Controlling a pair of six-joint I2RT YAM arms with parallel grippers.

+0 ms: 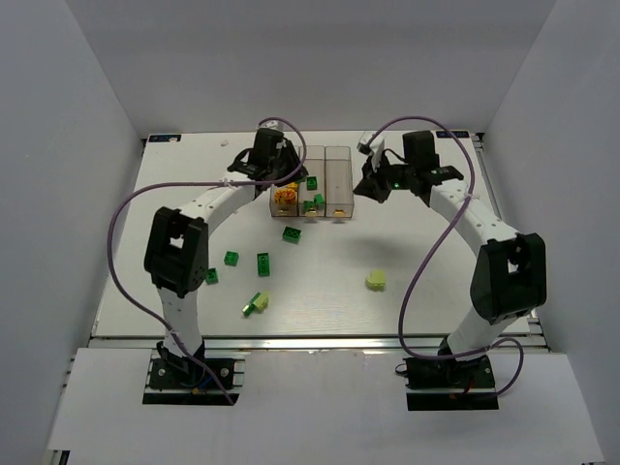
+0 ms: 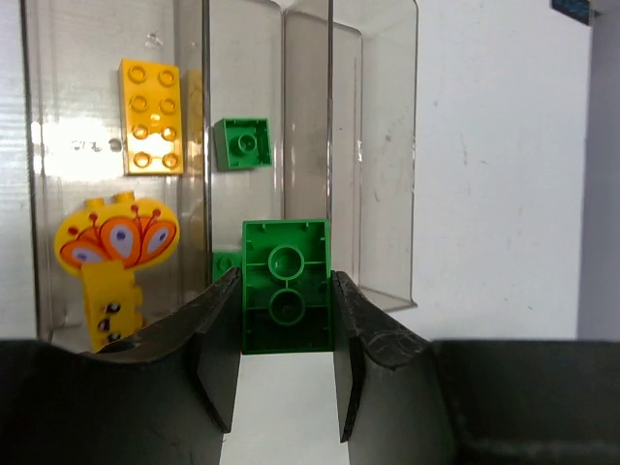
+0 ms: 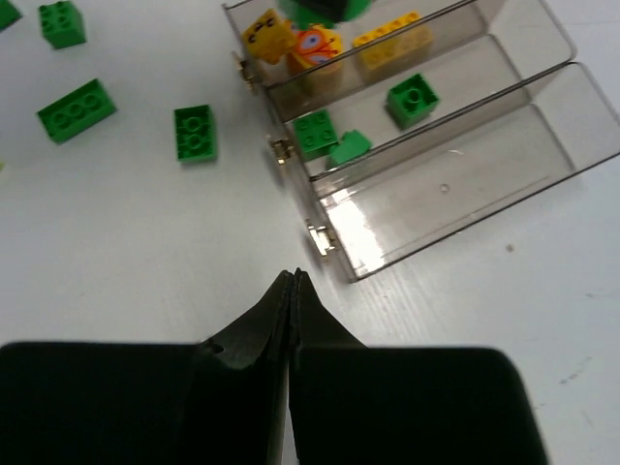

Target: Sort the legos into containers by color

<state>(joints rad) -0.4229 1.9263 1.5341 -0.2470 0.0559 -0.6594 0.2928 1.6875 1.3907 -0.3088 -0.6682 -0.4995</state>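
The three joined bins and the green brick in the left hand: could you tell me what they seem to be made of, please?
The bins look like clear rigid plastic, perhaps acrylic: glossy, with glare and the table showing through. The green brick in the left hand looks like opaque moulded hard plastic: smooth, slightly shiny, its hollow underside showing round tubes.

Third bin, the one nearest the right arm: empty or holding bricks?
Empty. The third bin shows only bare clear floor in the right wrist view; the middle bin beside it holds green bricks.
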